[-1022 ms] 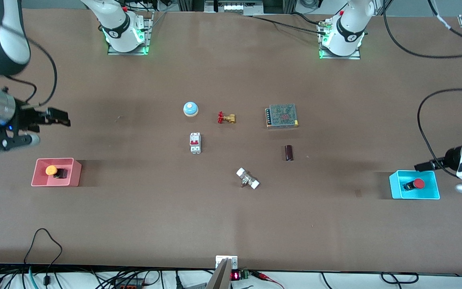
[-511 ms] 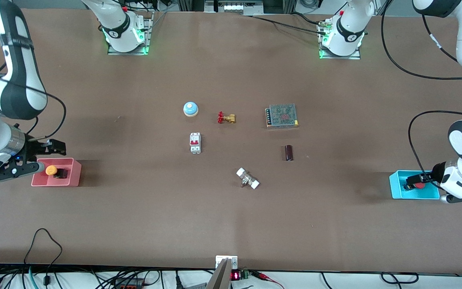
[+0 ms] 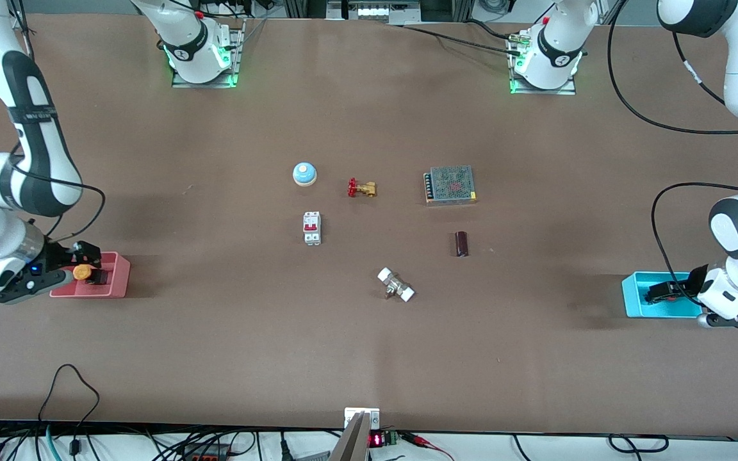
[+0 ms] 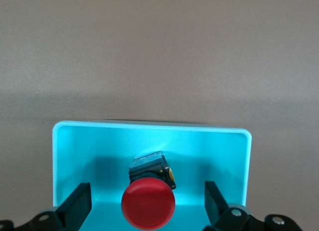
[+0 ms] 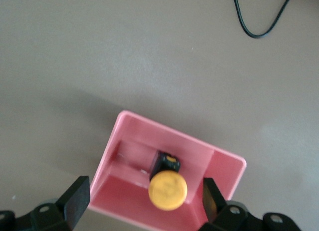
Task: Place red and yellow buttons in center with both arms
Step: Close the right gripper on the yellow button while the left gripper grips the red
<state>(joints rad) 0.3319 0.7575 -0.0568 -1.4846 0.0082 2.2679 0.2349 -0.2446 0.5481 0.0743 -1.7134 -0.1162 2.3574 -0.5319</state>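
While your right claw (image 3: 81, 261) hangs spread wide over the pink bin (image 3: 113, 287), the yellow button (image 5: 168, 188) lies inside it between the fingers (image 5: 76, 197), ungripped. At mid-tabletop (image 3: 369, 346) you have a bell (image 3: 304, 173), breaker (image 3: 312, 228) and valve (image 3: 362, 188). Your left claw (image 4: 147, 206) sits likewise parted in the blue bin (image 4: 149, 136), straddling the red button (image 4: 148, 203), not clamped.

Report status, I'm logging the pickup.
Left claw open, astride red button in blue bin. Right claw open, astride yellow button in pink bin. Neither gripped.
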